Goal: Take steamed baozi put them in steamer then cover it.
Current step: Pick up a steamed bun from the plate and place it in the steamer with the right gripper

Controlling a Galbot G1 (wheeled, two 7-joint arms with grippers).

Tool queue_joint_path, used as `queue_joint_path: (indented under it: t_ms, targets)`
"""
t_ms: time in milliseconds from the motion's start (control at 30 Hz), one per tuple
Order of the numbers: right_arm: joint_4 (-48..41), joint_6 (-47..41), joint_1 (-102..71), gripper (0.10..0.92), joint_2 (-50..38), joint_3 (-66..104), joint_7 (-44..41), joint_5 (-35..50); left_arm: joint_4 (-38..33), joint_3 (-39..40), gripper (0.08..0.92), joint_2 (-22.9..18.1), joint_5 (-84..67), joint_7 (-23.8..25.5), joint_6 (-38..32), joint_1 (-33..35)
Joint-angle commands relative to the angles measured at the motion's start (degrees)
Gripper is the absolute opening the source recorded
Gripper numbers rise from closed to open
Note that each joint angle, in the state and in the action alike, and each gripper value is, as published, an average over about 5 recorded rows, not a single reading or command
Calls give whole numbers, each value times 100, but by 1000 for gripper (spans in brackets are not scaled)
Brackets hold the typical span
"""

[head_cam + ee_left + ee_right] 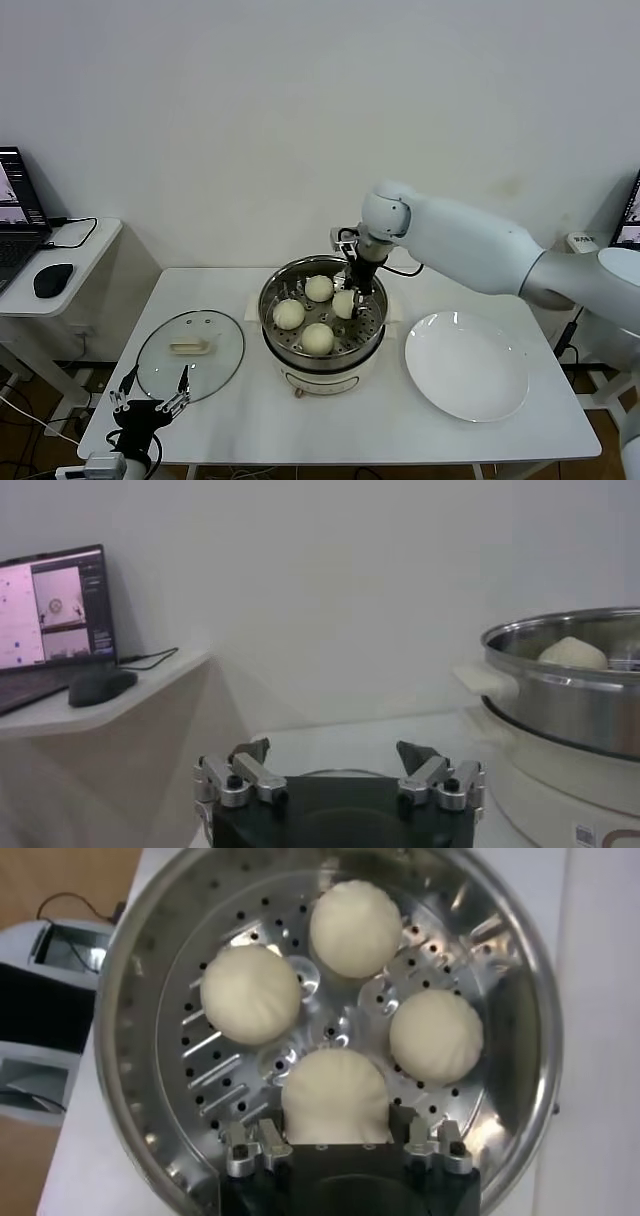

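The steamer [266, 312] stands mid-table on its cream base. Three baozi [319, 288] [289, 314] [318, 338] lie on its perforated tray. My right gripper [350, 300] reaches down inside the pot and is shut on the fourth baozi [343, 303], low over the tray. In the right wrist view this baozi [334, 1098] sits between my fingers, with the other three [354, 928] [250, 993] [436, 1035] beyond it. The glass cover [190, 355] lies flat on the table left of the steamer. My left gripper [150, 403] is open and empty at the table's front left edge, just before the cover.
A bare white plate [466, 365] lies right of the steamer. A side table at the far left carries a laptop [15, 215] and a mouse [52, 279]. In the left wrist view the steamer wall [570, 695] stands to one side of the open gripper [335, 760].
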Motion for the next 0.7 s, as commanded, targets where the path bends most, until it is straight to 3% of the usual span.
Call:
queue_joint_path:
  t_ms: [33, 333, 567, 700]
  targets:
    - [-139, -16, -101, 628, 91, -71, 40, -240, 29, 20, 823, -4, -5, -2, -4, -1]
    - [-14, -80, -168, 636, -54, 28, 22, -238, -2, 38, 823, -36, 6, 12, 1, -6]
    - [316, -150, 57, 794, -436, 316, -44, -100, -59, -9, 823, -60, 7, 44, 21, -7]
    - [590, -96, 187, 821, -936, 807, -239, 24, -111, -40, 823, -66, 12, 43, 24, 50]
